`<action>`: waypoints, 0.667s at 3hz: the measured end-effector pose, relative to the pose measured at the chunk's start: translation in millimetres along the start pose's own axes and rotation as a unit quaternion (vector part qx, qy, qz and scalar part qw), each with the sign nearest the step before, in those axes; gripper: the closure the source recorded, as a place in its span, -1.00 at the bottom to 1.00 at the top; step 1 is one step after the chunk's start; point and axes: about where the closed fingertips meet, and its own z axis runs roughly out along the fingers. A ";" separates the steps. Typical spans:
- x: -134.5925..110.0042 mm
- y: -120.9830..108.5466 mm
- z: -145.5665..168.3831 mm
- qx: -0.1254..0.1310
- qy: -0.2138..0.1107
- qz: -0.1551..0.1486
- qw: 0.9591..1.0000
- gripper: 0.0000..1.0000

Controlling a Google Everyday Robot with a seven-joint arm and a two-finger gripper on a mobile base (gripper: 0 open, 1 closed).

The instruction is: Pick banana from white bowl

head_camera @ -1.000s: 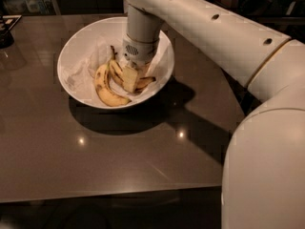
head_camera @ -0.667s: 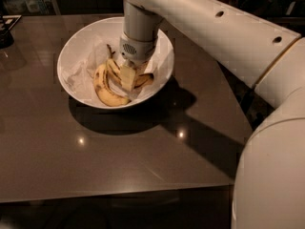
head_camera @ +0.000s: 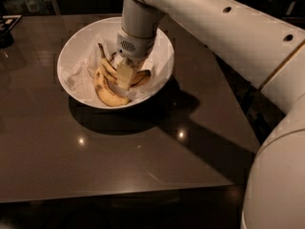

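Observation:
The white bowl (head_camera: pixel 76 56) stands on the dark table, lined with crumpled white paper. Two bananas lie in it. The slimmer banana (head_camera: pixel 106 66) has dark streaks, a long dark stem pointing up-left and a browned tip to the right of the gripper. The broader, paler banana (head_camera: pixel 107 93) lies in front of it near the bowl's front wall. My gripper (head_camera: pixel 125 75) reaches straight down into the bowl and sits on the middle of the slim banana, hiding that part of it.
The dark glossy table (head_camera: pixel 95 156) has its right edge close to the bowl and its front edge near my base. A dark object (head_camera: pixel 5 32) sits at the far left corner. My white arm (head_camera: pixel 228 27) spans the upper right.
The gripper has stayed low in the bowl over the bananas, with its wrist shifted slightly left. The slim banana has shifted slightly left too, while the broader one has barely moved.

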 end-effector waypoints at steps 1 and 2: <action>-3.7 16.8 -18.2 -0.010 -0.020 -0.036 0.999 1.00; -6.7 29.6 -33.4 -0.015 -0.036 -0.064 0.997 1.00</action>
